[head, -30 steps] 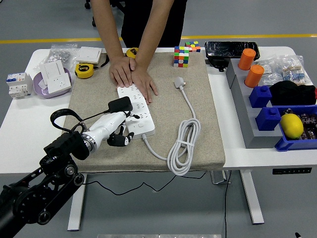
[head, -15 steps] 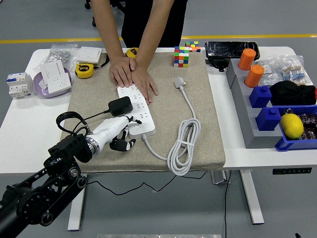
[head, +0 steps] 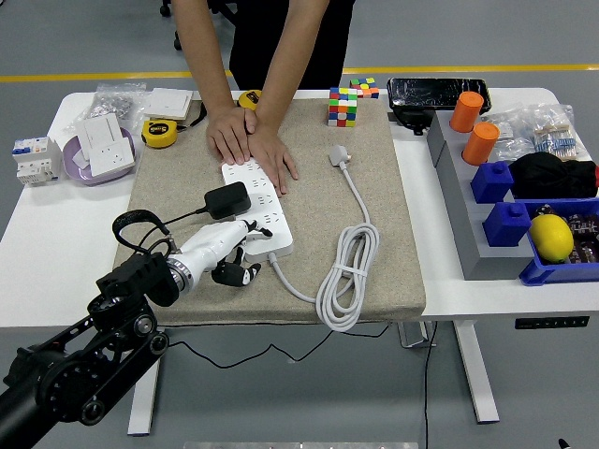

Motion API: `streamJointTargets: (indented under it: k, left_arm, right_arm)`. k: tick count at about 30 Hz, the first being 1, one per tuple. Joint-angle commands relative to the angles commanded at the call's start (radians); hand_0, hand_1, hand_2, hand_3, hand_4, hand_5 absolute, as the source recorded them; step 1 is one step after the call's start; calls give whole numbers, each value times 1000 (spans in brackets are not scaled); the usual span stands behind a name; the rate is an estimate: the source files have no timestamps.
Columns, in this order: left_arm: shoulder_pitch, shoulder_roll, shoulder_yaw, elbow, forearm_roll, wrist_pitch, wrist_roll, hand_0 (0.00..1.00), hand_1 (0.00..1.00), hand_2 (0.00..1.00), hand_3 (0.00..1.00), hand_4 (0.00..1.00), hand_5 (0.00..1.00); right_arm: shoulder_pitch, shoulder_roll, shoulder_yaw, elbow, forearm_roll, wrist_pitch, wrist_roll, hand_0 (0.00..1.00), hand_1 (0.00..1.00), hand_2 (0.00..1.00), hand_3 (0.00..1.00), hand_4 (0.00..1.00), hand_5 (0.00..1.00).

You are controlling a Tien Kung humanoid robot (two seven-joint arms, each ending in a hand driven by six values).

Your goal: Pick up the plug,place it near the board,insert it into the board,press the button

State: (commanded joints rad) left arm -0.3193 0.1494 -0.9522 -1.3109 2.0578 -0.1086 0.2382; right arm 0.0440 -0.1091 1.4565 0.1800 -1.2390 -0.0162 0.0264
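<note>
Down low, the left robot hand (head: 227,253), fingers loosely spread and empty, touches the power strip (head: 257,210) beside the plugged-in black plug (head: 227,200).

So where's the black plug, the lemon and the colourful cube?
Black plug (head: 227,200), head view, middle of its top face.
Lemon (head: 551,238), head view, middle of its yellow skin.
Colourful cube (head: 343,108), head view, its front face.

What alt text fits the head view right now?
The robot's left hand reaches the near end of a white power strip with a black plug in it; a person's hands press down the strip's far end on a beige mat.
</note>
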Motion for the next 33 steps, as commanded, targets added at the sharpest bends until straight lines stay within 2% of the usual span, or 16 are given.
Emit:
streamJointTargets:
  k: [21, 33]
  left_arm:
    - [0, 6, 4, 6, -2, -11, 2, 152, 10, 143, 788, 609, 2]
    - [1, 8, 5, 29, 16, -22, 8, 153, 10, 143, 783, 608, 2]
  right_arm:
    - [-1, -1, 2, 0, 0, 0, 0, 972, 897, 833, 844, 998, 998]
    - [-2, -1, -1, 0, -1, 1, 0, 973, 897, 833, 844, 998, 998]
